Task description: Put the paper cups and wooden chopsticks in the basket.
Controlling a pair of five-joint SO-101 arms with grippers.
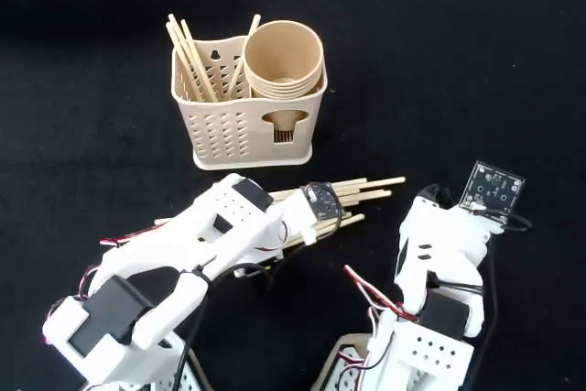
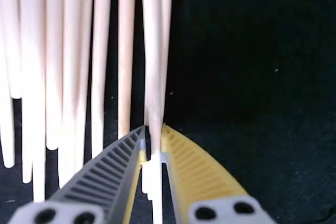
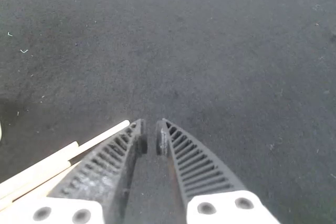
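A beige basket stands at the back middle of the black table. A stack of paper cups sits in one side of it, and four wooden chopsticks lean in the other. Several loose chopsticks lie fanned on the cloth in front of the basket. My left arm lies across this fan. My left gripper is shut on one chopstick at the edge of the fan. My right gripper is shut on nothing, low over bare cloth beside the chopstick tips.
The right arm rests at the front right, with its wrist camera board sticking up. Black cloth covers the whole table. There is open cloth to the right of the basket and at the far left.
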